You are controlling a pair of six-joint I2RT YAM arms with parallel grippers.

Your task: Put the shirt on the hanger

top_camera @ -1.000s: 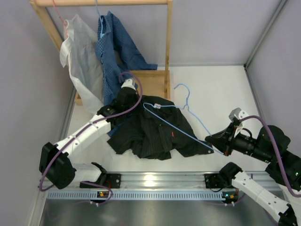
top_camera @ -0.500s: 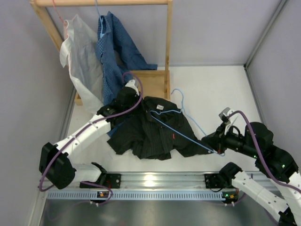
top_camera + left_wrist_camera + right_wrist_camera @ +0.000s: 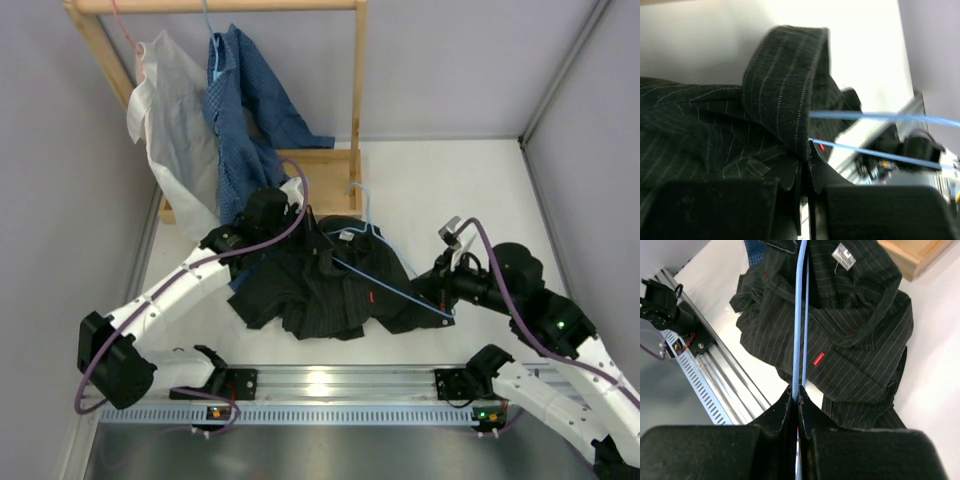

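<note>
The left gripper (image 3: 805, 180) is clamped on the shirt (image 3: 782, 85) bunched just ahead of it, while the right gripper (image 3: 796, 399) pinches the hanger (image 3: 801, 315), which reaches forward over the shirt.

Overhead view plus two close wrist views, shirt (image 3: 300, 290) shared

Bright, even lighting; wrist foregrounds perhaps blurred.

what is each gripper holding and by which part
The left gripper is shut on the shirt, pinching fabric at its collar. The right gripper is shut on the hanger, at the corner where two of its wires meet.
</note>
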